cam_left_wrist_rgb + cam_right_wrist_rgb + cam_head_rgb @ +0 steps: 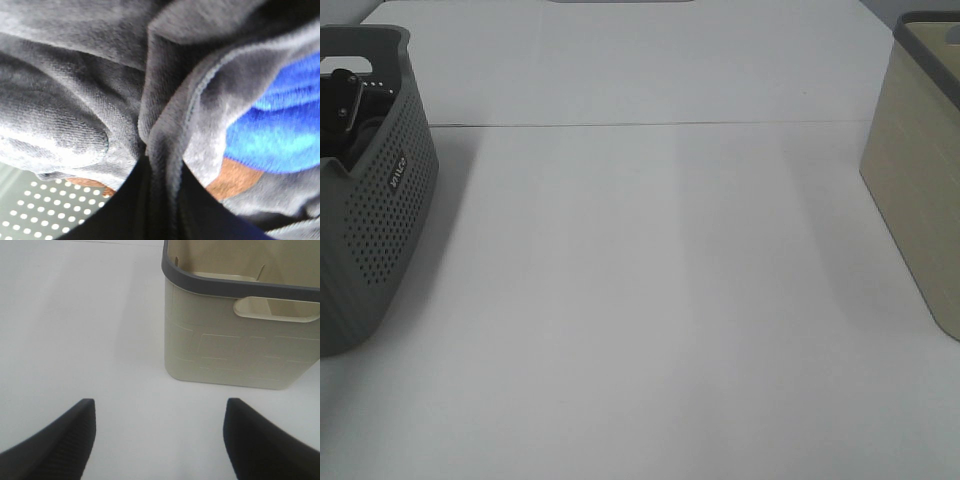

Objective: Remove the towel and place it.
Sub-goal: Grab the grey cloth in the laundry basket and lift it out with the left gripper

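Over the white worktop, left fingers pinch a soft, limp fold of dark charcoal-grey terry towel; right fingers gape empty.

Charcoal-grey towel, grey dot-perforated basket, beige bin, blue cloth

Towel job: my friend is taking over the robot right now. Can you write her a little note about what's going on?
Left fingers: shut, pinching a fold of the towel down inside the grey basket.
Right fingers: open, holding nothing, above the white table and facing the beige bin.
Towel: bunched in the basket, with a blue cloth beside it.
Done: the towel is gripped.
Left: lift it out of the basket, probably taking care that the blue cloth does not come along, then set it down.
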Available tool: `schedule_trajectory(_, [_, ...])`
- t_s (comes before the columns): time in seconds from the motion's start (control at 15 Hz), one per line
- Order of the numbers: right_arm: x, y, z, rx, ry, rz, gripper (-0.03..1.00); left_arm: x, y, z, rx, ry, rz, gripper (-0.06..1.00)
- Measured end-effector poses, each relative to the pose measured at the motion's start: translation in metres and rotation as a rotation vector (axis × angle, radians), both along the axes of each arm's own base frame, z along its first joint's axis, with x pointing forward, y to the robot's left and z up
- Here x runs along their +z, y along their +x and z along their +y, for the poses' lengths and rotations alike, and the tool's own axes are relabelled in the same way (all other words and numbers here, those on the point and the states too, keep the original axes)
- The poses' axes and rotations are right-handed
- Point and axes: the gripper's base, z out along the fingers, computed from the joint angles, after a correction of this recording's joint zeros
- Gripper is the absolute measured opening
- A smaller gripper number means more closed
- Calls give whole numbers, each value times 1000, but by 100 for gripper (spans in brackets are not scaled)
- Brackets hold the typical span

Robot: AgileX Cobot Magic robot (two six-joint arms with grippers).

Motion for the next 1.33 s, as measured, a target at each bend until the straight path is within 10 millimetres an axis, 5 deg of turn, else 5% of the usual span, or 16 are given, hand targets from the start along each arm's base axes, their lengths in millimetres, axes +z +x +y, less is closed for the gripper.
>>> schedule_trajectory(0.33, [0, 0, 0, 0, 0, 0, 68, 0, 0, 1, 35, -7, -13, 0])
schedule_trajectory(0.47, [0, 0, 0, 0, 0, 0, 68, 16, 0, 1, 46, -6, -57, 0])
schedule_trajectory(0.8, [0, 0, 0, 0, 0, 0, 68, 111, -20, -1, 147, -82, -342, 0])
schedule_trajectory(1.07, [0, 0, 0, 0, 0, 0, 68, 178, -58, -11, 122, -116, -522, 0])
schedule_trajectory(1.13, [0, 0, 0, 0, 0, 0, 68, 211, -82, -23, 73, -139, -629, 0])
schedule_trajectory(1.33, [0, 0, 0, 0, 0, 0, 68, 247, -112, -39, 13, -186, -777, 0])
